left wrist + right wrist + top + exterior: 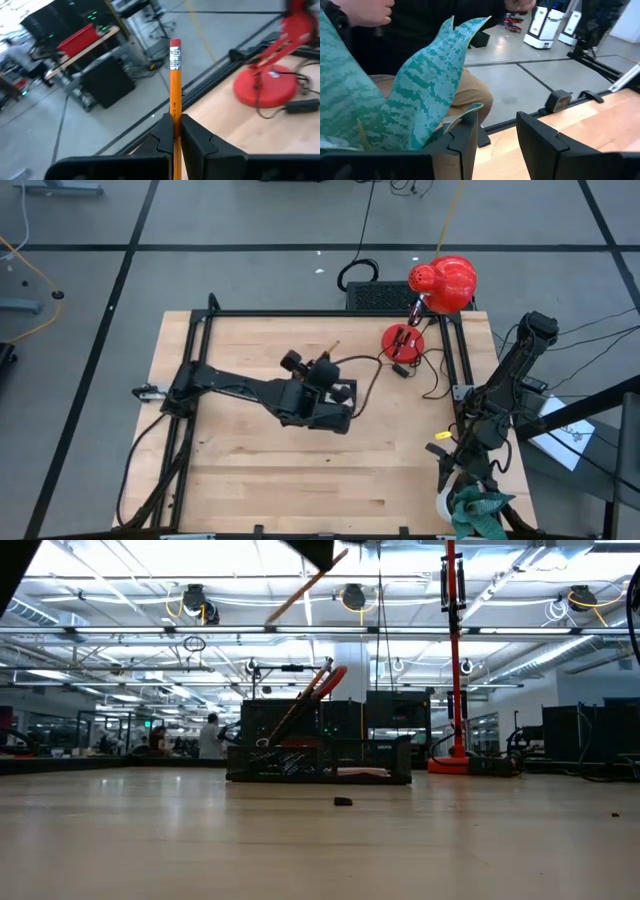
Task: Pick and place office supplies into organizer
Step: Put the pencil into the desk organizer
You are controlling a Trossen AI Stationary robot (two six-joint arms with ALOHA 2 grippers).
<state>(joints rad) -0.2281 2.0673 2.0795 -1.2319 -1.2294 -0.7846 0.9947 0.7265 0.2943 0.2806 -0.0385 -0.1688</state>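
An orange pencil (pixel 175 95) stands upright at frame centre, eraser up. The left gripper (pixel 176 131) pinches it at lower centre. A red lamp base (pixel 265 85) sits right.

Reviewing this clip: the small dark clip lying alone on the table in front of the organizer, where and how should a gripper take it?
The clip lies flat and low on the bare table, apart from the organizer. Probably best from straight above, fingers closing across its short width; a sideways approach would scrape the wood. Its exact shape is too small to tell. The left gripper is shut on a pencil, so that goes first.
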